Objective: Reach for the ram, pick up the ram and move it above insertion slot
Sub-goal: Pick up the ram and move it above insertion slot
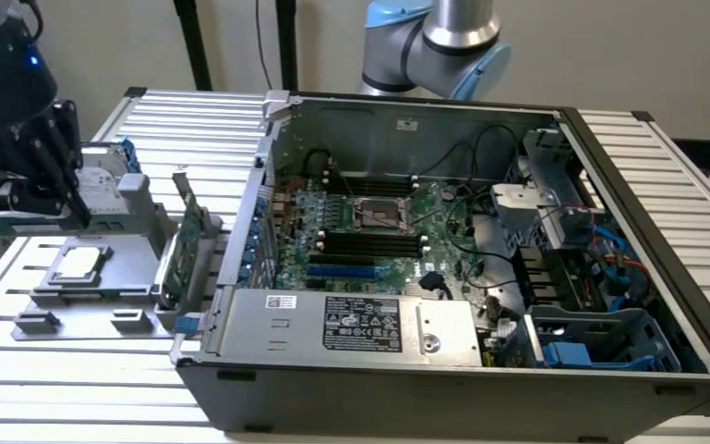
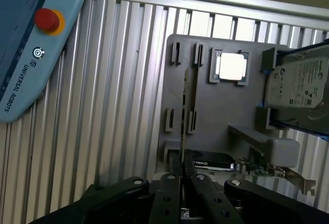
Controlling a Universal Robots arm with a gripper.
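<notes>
I am watching the claw (image 2: 183, 176) pinched narrow onto the ram stick (image 2: 184, 108). The stick is standing on edge and running straight out from between the fingertips, across the grey holder plate (image 2: 221, 126). I am judging that as a grip, though I am not able to tell whether the stick is clear of the plate's little brackets.

That is what I am worrying about first. If the stick is sitting in them and I am pulling at a slant, it is going to bind or twist in such a thin pinch. The bracketed card (image 2: 257, 168) is lying just beside the claw, so any sideways drift is risking a knock there.

In the exterior view, the claw (image 1: 69, 199) is hanging well apart from the open computer case (image 1: 651, 277). The case wall is standing between it and the black slots (image 1: 373, 242), so carrying low is risking the stick's free end clipping that wall.
</notes>
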